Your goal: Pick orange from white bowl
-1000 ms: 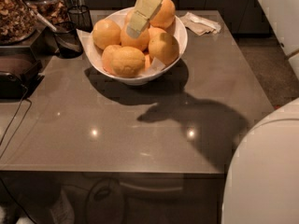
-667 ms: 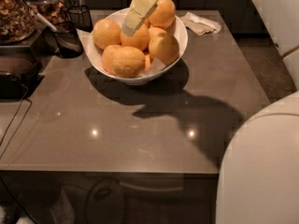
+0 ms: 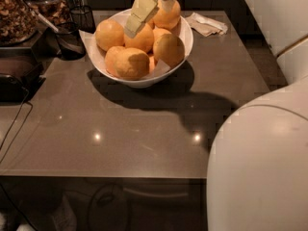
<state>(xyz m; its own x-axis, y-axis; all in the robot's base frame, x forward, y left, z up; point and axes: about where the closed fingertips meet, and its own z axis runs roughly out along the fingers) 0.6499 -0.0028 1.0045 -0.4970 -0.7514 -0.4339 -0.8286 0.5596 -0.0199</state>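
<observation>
Reach step, by my reading. The gripper (image 3: 144, 14) hangs over the back half of the white bowl (image 3: 139, 82), low above the heap, with nothing in its hold that I can see. Open or closed: open. Its cream-coloured end slants down and left, the tip just over the orange (image 3: 143, 40) in the middle of the pile. I take that fruit as the likely target.

The next move calls for a straight descent onto one fruit and a grasp across its widest part. The fruits press against each other, so there is little room at the sides. A top one is the easier pick.

Materials:
- Oranges are round, yellow-orange and matte with dimpled skin. They would probably roll if nudged.
- The front orange (image 3: 131, 63) sits lowest, near the rim.
- The bowl is glossy, wide and sloping, and stands towards the back of the table (image 3: 144, 129).
- White paper lining (image 3: 161, 70) pokes out between fruit and rim.
- The table is smooth grey-brown and throws back two light spots.
- A crumpled napkin (image 3: 207, 24) lies behind and to the right, apart from the bowl.
</observation>
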